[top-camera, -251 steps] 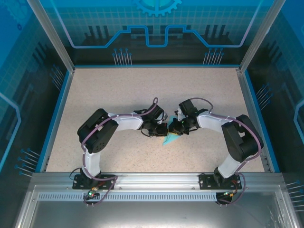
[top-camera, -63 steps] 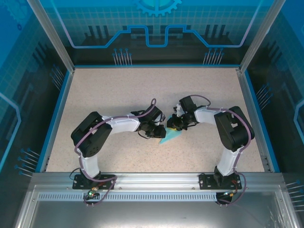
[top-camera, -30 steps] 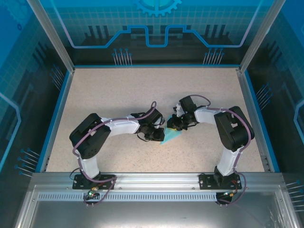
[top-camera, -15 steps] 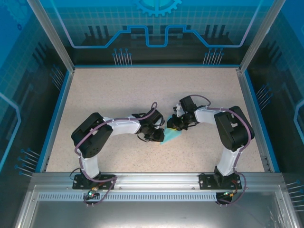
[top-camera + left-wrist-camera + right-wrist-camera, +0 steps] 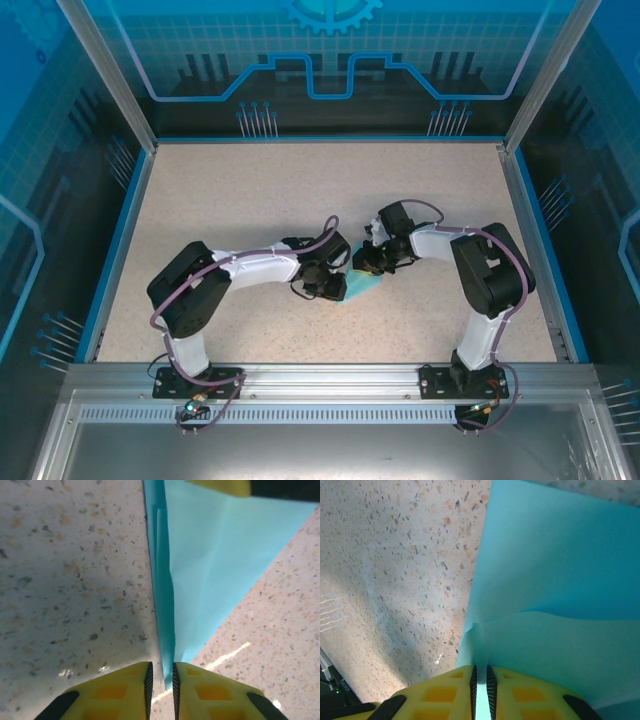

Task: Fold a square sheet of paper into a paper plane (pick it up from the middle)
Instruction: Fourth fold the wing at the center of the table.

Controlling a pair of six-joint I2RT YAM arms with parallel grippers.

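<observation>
Left gripper (image 5: 161,680): jaws nearly together, only a slim gap. The folded edge of the light-blue paper (image 5: 210,570) runs straight into that gap; cannot tell whether it is pinched or loose. The paper fans out ahead and to the right of these fingers, over the speckled table (image 5: 65,580). Right gripper (image 5: 480,677): jaws narrow, clamped on a raised crease of the same paper, which spreads ahead of it. Top view: grippers face each other, close, with the paper between them
</observation>
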